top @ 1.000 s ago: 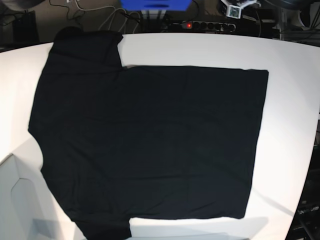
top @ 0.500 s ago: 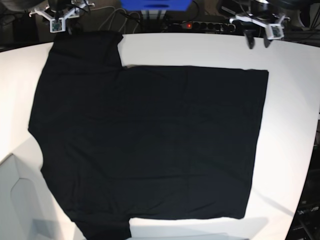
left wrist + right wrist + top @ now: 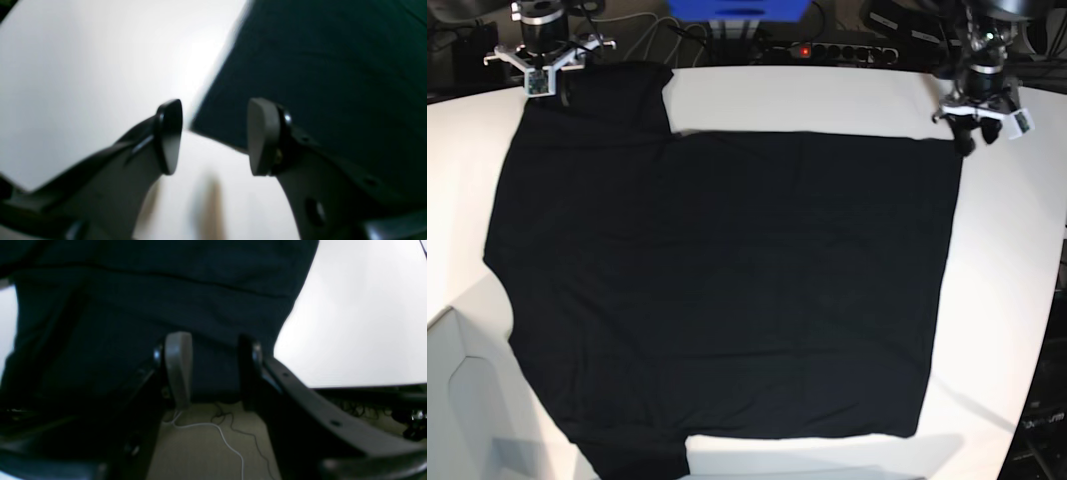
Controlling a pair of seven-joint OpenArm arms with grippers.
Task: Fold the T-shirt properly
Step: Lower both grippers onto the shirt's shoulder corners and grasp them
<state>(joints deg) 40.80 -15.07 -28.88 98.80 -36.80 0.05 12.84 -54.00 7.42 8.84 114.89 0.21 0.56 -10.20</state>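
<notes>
Black, matte and smooth, the T-shirt (image 3: 727, 290) lies spread flat over most of the glossy white table (image 3: 827, 100), one short sleeve reaching to the far left edge. At the shirt's square far-right corner the left gripper (image 3: 213, 136) hovers with its rounded pads parted and empty. The right gripper (image 3: 211, 368) stands over the sleeve's hem, fingers apart, gripping nothing.

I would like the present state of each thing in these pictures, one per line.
T-shirt: spread flat on the table, unfolded, not gripped.
Left gripper: open, over the shirt's hem corner.
Right gripper: open, at the sleeve edge.
Power strip: red switch light lit.
</notes>
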